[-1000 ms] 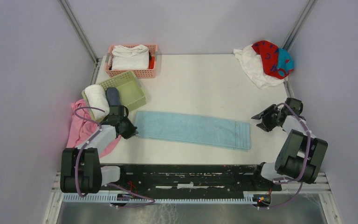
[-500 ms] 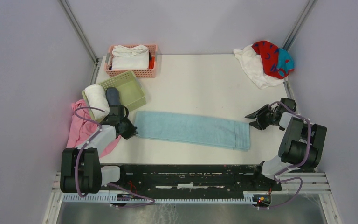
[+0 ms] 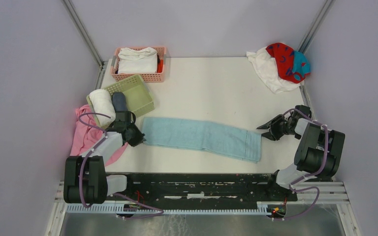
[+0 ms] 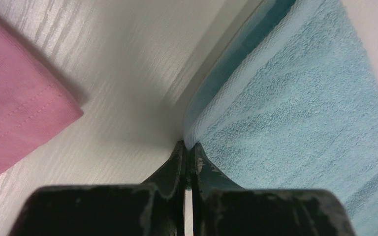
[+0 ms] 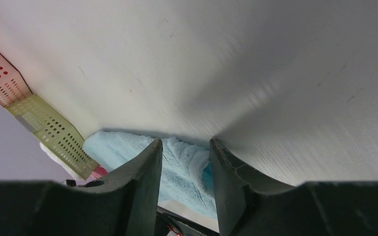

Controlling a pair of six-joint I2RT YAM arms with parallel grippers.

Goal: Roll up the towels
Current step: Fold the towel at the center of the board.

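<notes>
Near edge first: my left gripper (image 4: pixel 188 145) is shut tight, tips touching the left end of the blue towel (image 3: pixel 202 137). Can't tell if any cloth is nipped between them. Pink cloth (image 3: pixel 83 135) lies just beside, at the table's (image 3: pixel 206 93) left edge. The towel lies flat as a long folded strip along the near half, left to right. My right gripper (image 5: pixel 184 142) sits low at its right end, jaws approx half apart, not closed on anything I can see; the folded end shows in the gap.

Terry like this should be light, soft and floppy, not slippery — it'd sag and unfold if lifted. So I'd take the short end edge, all layers, and roll along the table.

Farther: green basket (image 3: pixel 135 93) near the left edge w/ a white roll (image 3: pixel 101 105) and a dark roll (image 3: pixel 119 102) at its left end. Far left corner — pink basket (image 3: pixel 150 76) w/ folded white cloth (image 3: pixel 138 60). Far right corner: white towel (image 3: pixel 268 71) and red towel (image 3: pixel 283 59), heaped, unrolled.
</notes>
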